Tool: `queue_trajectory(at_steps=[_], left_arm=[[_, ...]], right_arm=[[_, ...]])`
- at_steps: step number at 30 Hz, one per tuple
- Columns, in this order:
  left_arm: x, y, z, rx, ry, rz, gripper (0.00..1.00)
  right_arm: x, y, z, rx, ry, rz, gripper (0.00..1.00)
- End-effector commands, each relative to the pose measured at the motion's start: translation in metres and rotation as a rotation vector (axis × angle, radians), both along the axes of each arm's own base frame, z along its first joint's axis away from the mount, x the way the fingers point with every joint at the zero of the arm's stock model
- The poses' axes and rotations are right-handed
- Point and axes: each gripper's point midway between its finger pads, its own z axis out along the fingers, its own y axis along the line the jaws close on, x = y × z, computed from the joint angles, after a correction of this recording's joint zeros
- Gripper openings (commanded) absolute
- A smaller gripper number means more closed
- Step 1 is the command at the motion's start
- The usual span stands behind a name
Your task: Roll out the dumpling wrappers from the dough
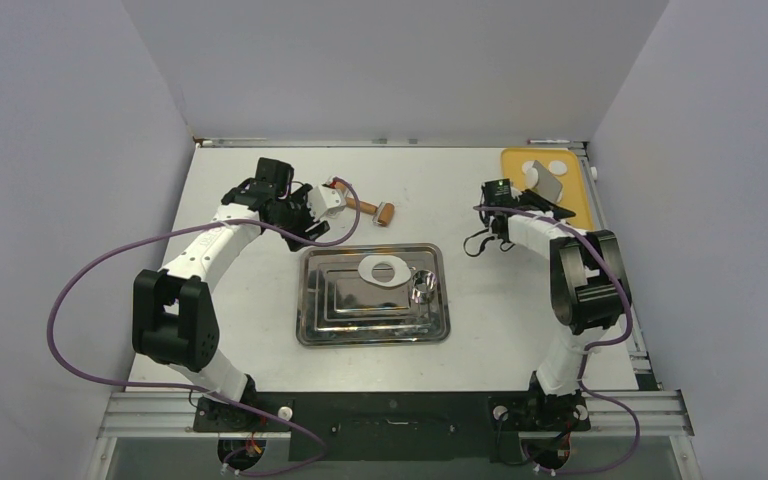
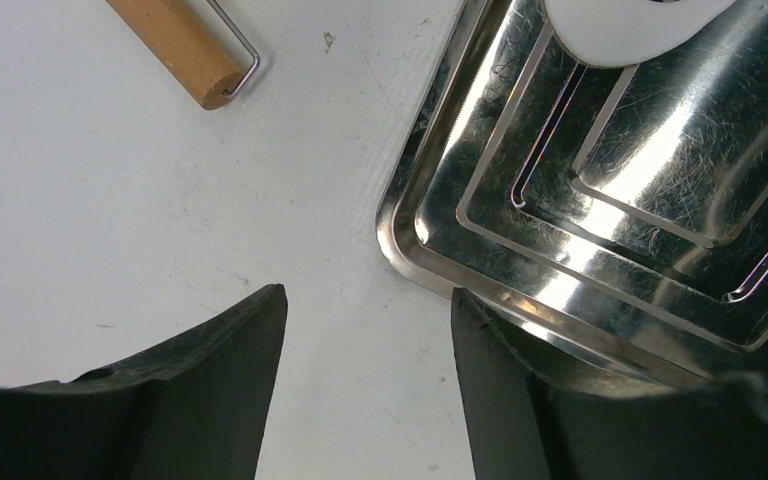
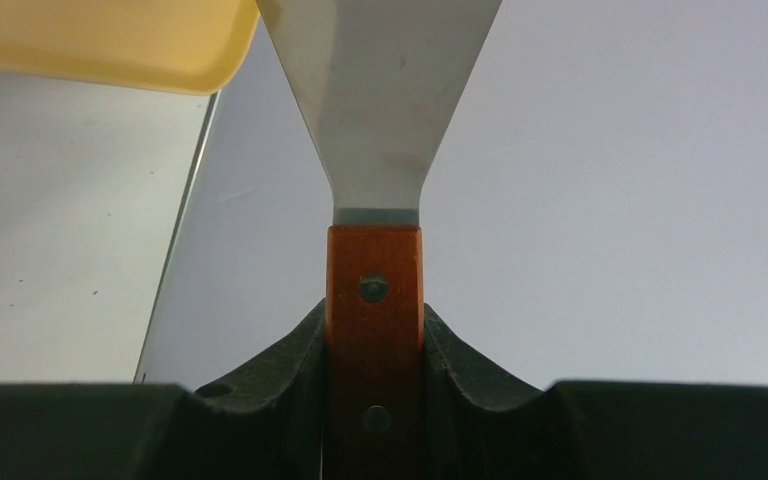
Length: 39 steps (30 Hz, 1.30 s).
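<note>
While the right claw [image 3: 373,318] is pinched on the wooden handle of a spatula [image 3: 380,100], its steel blade reaches out over the yellow board [image 1: 572,195] at the far right corner of the desk [image 1: 250,330]. Two wrappers [image 1: 528,167] lie flat on that board, side by side near its far edge and just beyond the blade tip; they sit apart from each other.

The left claw [image 2: 368,300] hangs spread, with nothing between its fingers [image 2: 230,350]. It is over bare desk just beside the far left corner of the steel tray [image 2: 415,235]. The rolling pin [image 1: 385,212] lies on the desk close to this claw, behind the tray and apart from it; the wrist view shows one wooden end with a wire frame.

In the tray, towards its far side, lies a white dough sheet [image 1: 385,270] with a round hole in it. At its right stands a small shiny thing, probably a ring cutter [image 1: 422,288], though it is too small to be sure.
</note>
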Motion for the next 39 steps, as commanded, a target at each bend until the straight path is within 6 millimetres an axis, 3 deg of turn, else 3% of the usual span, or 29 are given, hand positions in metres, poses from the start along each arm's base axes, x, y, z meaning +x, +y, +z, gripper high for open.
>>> queue_trajectory(at_steps=[1, 7, 17, 24, 39], left_arm=[[0.006, -0.005, 0.019, -0.033, -0.042, -0.027, 0.58], [0.005, -0.007, 0.018, -0.034, -0.04, -0.033, 0.58], [0.003, -0.007, 0.017, -0.037, -0.029, -0.042, 0.58], [0.002, -0.007, 0.019, -0.037, -0.032, -0.046, 0.58], [0.0, -0.007, 0.02, -0.037, -0.028, -0.056, 0.58]], right_arm=[[-0.008, -0.012, 0.029, -0.106, -0.064, -0.075, 0.08], [-0.012, -0.014, 0.027, -0.167, -0.039, -0.074, 0.08], [0.004, 0.001, 0.046, -0.207, -0.071, -0.047, 0.09], [0.008, -0.002, 0.032, -0.243, -0.005, -0.039, 0.08], [0.01, 0.004, 0.044, -0.34, -0.028, -0.003, 0.09]])
